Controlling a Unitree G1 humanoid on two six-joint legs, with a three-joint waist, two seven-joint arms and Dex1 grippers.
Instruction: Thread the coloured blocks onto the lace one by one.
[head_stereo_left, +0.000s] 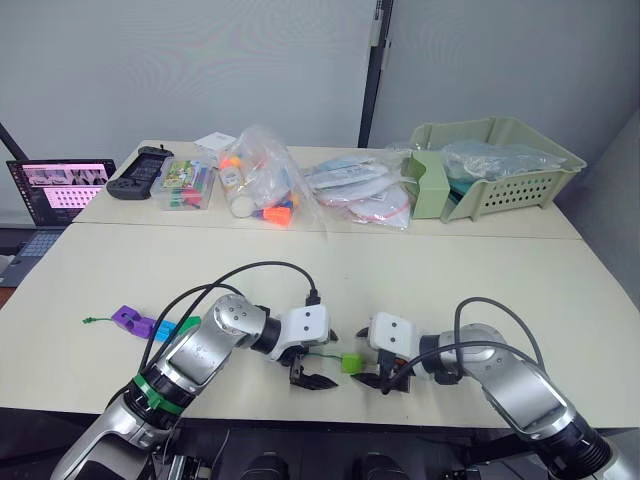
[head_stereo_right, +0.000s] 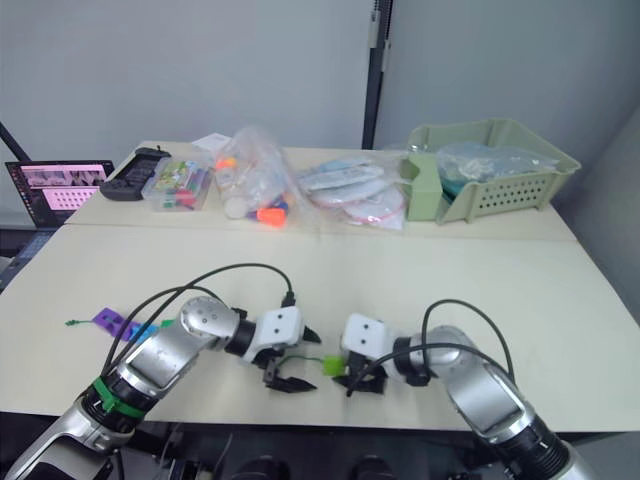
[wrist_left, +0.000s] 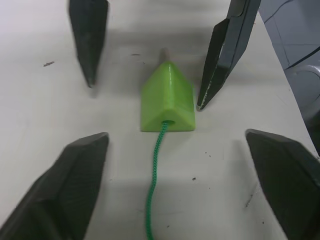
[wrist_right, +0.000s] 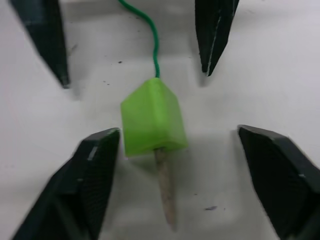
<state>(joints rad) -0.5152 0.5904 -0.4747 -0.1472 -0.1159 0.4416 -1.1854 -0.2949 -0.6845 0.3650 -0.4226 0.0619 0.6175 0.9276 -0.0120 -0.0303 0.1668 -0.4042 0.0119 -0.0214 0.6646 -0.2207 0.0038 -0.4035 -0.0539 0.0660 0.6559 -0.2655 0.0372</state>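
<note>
Light green block (head_stereo_left: 351, 362) lies between both tools

The small light green plastic triangular prism lies on the long pale table (head_stereo_left: 420, 275), threaded on the thin green cord (wrist_left: 154, 176), whose stiff pale tip (wrist_right: 165, 192) juts from its right side. The left gripper (head_stereo_left: 312, 378) sits just left of the prism, the right gripper (head_stereo_left: 381, 381) just right. Purple and blue cubes (head_stereo_left: 140, 322) lie well left of it. A green slatted basket (head_stereo_left: 520, 175) stands far behind it, to the right.
</note>
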